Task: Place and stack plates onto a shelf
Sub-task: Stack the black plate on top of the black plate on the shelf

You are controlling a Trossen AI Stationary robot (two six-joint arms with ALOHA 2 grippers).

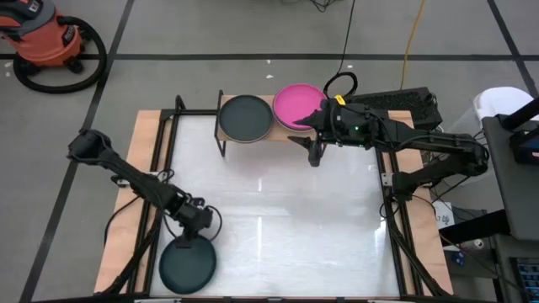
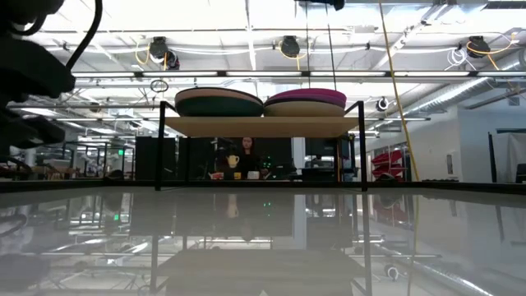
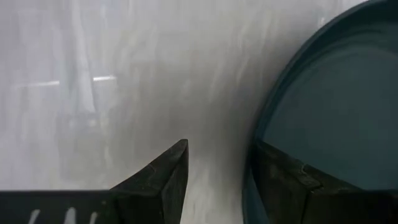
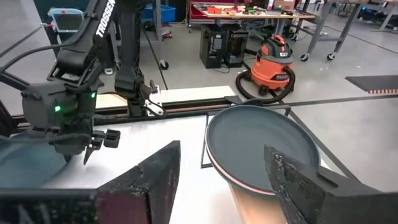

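Overhead, table-level, two wrist cameras.

Plates, stacks, shelf and grippers, counted.
Two plate stacks on one shelf [image 1: 224, 128]: dark-topped [image 1: 246, 118], magenta-topped [image 1: 296, 105]; one teal plate [image 1: 187, 266] at the left gripper [image 1: 189, 238]; two grippers, right gripper [image 1: 315, 154].

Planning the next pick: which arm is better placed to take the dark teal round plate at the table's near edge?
Left. The left gripper hangs right at the dark teal round plate, open fingers straddling its rim. The right gripper is open across the table, by the light-wood shelf with its plate stacks.
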